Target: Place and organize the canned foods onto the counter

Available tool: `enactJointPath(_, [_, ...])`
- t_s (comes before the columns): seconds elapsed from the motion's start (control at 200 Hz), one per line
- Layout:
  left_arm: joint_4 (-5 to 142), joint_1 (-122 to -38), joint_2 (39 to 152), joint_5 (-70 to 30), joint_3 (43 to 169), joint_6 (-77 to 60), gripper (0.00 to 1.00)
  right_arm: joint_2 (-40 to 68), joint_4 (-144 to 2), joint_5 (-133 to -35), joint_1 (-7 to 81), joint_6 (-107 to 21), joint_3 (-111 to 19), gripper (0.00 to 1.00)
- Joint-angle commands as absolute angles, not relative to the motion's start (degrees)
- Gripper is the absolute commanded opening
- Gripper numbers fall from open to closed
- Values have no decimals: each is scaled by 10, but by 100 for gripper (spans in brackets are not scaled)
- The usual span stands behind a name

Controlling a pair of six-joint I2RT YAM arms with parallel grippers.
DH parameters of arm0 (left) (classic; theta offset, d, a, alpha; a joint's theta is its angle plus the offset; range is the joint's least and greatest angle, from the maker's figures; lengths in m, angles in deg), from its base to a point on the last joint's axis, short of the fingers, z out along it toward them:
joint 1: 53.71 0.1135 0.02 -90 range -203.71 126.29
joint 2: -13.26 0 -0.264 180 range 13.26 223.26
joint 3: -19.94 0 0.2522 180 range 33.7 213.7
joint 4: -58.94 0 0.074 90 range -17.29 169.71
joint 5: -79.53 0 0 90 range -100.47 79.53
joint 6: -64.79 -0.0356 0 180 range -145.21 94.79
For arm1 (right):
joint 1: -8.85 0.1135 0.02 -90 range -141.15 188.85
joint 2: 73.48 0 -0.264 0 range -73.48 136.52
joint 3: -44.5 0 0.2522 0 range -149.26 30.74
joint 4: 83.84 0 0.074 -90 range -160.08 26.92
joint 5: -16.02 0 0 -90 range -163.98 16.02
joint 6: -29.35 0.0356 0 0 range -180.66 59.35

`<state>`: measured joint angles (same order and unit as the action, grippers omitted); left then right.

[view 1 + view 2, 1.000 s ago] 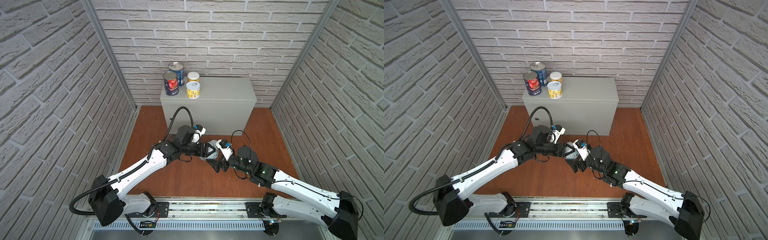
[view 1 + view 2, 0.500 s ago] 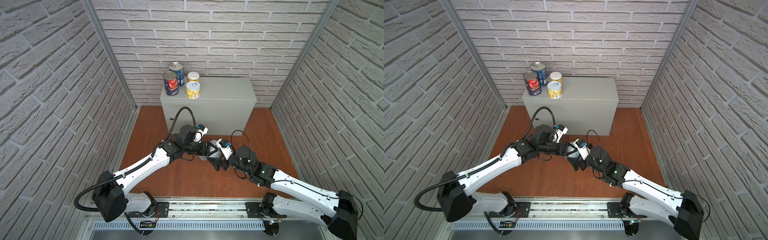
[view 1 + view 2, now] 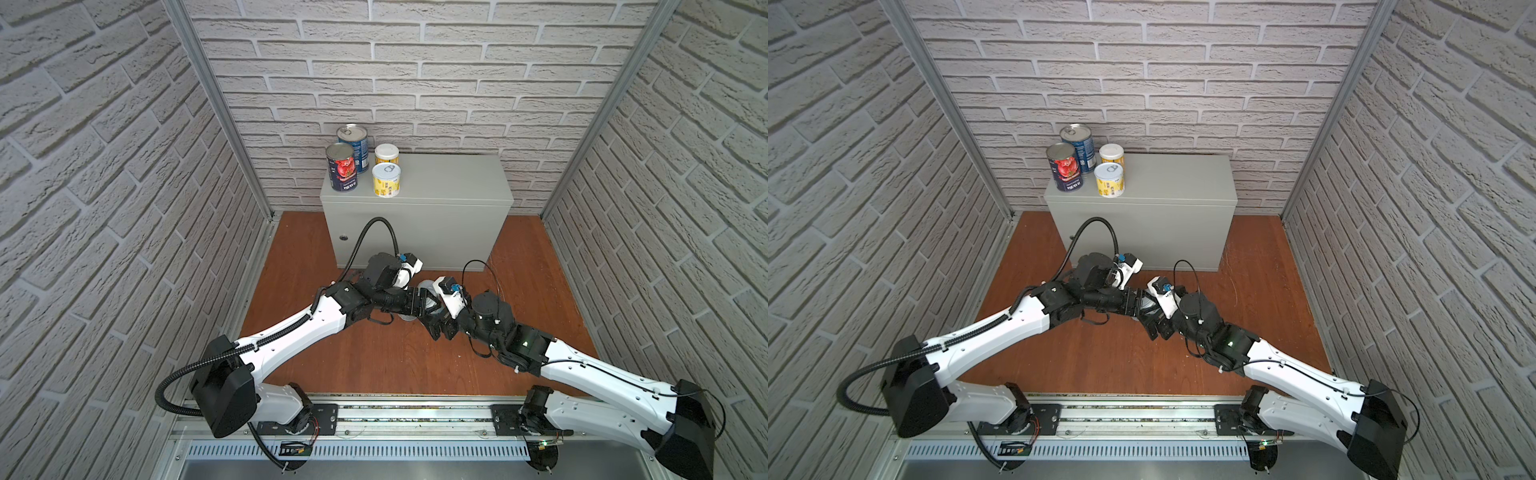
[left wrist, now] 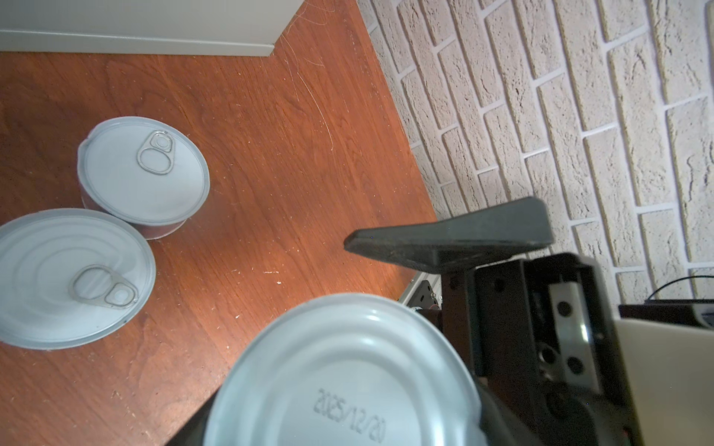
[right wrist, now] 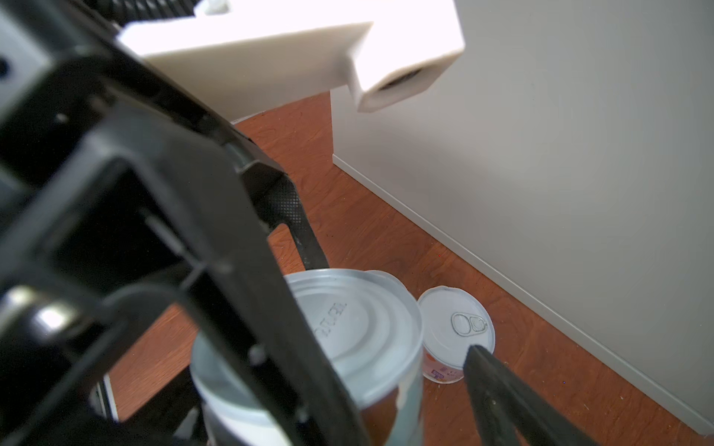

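**Counter** point(image 3: 440, 178): grey cabinet against the back wall. 4 cans are stood upright at the left end of its top.
- blue-label can point(image 3: 353, 145), at rear
- tomato can point(image 3: 343, 168), in front of it
- yellow can A point(image 3: 387, 154) and yellow can B point(image 3: 386, 182), just to the right, one behind the other

**Wooden floor** point(image 3: 374, 357): floor can A point(image 4: 143, 170) and floor can B point(image 4: 73, 278) are set upright just beside each other, near the counter base. Both have pull-tab lids.

**Left gripper** point(image 3: 426, 303): clenched on the held can point(image 4: 340, 374), whose date-stamped end is turned to the wrist cam. The can is clear of the floor.

**Right gripper** point(image 3: 434, 322): jaws spread wide, nothing grasped. One finger point(image 4: 448, 235) is seen apart from the held can.
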<state>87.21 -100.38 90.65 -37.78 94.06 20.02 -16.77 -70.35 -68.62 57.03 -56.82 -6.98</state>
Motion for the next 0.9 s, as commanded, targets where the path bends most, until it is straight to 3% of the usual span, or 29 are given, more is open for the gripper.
enactJointPath(0.0, [808,-1008,895,-389,960,202,54,-167,-721,-676,574,-568,-74,98])
enactJointPath(0.725, [805,-1013,876,-391,961,203,54,-161,-742,-676,575,-549,-70,100])
enactJointPath(0.895, [807,-1013,871,-391,961,203,54,-162,-746,-682,574,-549,-69,92])
